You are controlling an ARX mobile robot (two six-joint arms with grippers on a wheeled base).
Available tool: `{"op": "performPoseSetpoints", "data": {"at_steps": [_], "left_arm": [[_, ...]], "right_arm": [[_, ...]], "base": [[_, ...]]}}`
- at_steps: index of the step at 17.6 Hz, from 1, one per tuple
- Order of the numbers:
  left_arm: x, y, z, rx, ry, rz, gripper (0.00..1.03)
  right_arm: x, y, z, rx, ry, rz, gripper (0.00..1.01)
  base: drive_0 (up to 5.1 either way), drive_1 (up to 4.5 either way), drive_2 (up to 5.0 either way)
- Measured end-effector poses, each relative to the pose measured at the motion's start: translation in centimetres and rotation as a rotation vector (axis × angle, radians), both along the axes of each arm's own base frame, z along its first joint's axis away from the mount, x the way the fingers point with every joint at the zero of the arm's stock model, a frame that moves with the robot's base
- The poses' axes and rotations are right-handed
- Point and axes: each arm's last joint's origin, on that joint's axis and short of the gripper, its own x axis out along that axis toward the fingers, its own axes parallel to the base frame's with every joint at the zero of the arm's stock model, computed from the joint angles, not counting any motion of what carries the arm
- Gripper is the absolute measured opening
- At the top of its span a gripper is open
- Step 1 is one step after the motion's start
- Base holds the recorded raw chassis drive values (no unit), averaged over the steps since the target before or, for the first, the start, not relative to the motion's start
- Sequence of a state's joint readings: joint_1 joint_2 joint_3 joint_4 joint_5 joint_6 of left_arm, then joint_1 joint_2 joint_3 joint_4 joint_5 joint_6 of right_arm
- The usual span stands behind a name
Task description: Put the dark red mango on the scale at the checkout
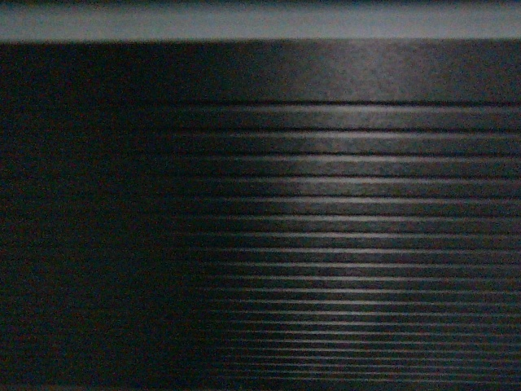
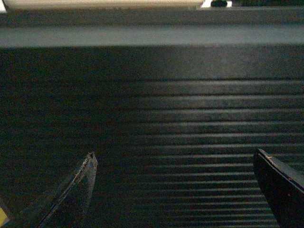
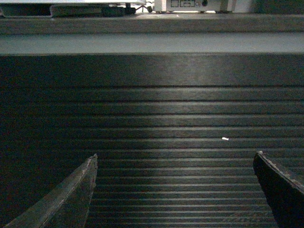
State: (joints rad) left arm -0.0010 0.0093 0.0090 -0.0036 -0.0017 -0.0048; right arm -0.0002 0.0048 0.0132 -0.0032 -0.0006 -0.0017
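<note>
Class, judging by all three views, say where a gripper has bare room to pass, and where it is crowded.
Free: the gaps inside the open, empty left gripper and right gripper, facing the dark ribbed counter front. Crowded: the countertop edge, lined by a beige slab and a white box; room behind is hidden.

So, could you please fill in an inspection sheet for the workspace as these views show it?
Surface: the checkout shows mainly its dark ribbed front panel; its top is seen only edge-on.
Job's things: dark red mango, nothing seen; a white edge at the top of the right wrist view cannot be identified.
Clutter: a pale device with buttons stands on the counter edge; a beige strip lies along the top of the left wrist view.
Grippers: left gripper and right gripper both have jaws wide apart, empty, facing the panel.
Cables: a thin dark cable on the counter, beside the pale device.
Surroundings: dim light, nothing else seen.
</note>
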Motion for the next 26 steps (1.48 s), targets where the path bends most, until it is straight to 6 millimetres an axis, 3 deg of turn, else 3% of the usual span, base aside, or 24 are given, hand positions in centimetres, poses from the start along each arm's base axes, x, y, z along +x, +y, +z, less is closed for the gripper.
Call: {"op": "performPoseSetpoints", "data": {"at_steps": [26], "left_arm": [[0.0,0.0,0.04,0.005,-0.003,-0.001,0.98]], "right_arm": [[0.0,0.0,0.01,0.001,-0.001,-0.002,0.98]], "base": [[0.0,0.0,0.0]]}}
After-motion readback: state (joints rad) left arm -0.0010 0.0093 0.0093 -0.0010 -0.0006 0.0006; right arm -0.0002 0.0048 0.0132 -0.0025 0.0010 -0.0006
